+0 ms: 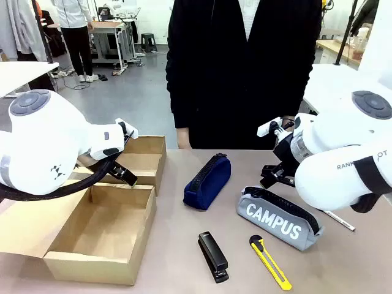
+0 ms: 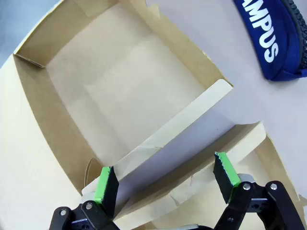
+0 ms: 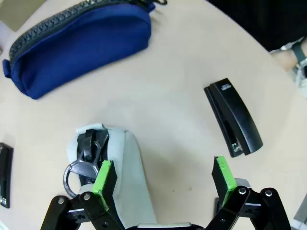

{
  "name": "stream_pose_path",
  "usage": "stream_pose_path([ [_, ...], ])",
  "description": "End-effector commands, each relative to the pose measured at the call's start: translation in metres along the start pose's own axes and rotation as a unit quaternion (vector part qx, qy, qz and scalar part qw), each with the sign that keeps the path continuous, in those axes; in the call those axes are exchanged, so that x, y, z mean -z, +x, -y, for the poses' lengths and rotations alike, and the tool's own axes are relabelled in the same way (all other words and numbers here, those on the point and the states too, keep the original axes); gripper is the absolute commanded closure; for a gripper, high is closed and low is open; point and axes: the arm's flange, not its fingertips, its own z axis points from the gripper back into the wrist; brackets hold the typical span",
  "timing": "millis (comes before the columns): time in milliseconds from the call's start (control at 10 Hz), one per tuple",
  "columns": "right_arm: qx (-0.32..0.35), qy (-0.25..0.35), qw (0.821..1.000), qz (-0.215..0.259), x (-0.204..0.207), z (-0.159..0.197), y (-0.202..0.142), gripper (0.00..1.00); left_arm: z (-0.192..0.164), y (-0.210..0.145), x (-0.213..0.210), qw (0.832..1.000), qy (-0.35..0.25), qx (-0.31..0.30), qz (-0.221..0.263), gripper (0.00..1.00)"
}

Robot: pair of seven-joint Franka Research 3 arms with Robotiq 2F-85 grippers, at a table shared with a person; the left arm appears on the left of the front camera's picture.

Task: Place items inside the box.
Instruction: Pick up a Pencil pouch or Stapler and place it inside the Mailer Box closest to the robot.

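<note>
1. You had the right gripper (image 3: 162, 168) poised over one end of the grey CAMPUS pouch (image 1: 275, 220), with its jaws spread wide and holding nothing. The step in hand appeared to be the pickup of that pouch.
2. In the right wrist view, the pouch lay under one finger (image 3: 103, 179) only, with the zip pull ring (image 3: 76, 175) just beside that finger. The other finger stood over bare table (image 1: 343, 263). You needed to shift sideways until the pouch body sat between both pads.
3. You were best advised to close across the soft body, not on the ring. A grip on the pull would probably have let the pouch swing.
4. The pouch lay flat on the table to the right of the navy pouch (image 1: 207, 182). The black stapler (image 1: 212, 256) and the utility knife (image 1: 269, 262) lay nearer the robot. All four items were outside the box (image 1: 92, 266).
5. The left gripper (image 2: 165, 170) hung above the box, jaws wide and empty. You had to plan the carry so that it cleared that arm and the raised flap (image 2: 192, 124).
6. The pouch was long, so you should have lowered it lengthwise into the open compartment.
</note>
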Motion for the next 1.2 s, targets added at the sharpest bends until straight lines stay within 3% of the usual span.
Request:
stream_pose_path([
  [0,0.0,0.0,1.0,0.0,0.0,0.0,0.0,0.0,0.0,0.0,0.0,1.0,0.0,0.0,0.0,0.0],
  [1100,0.0,0.0,1.0,0.0,0.0,0.0,0.0,0.0,0.0,0.0,0.0,1.0,0.0,0.0,0.0,0.0],
])
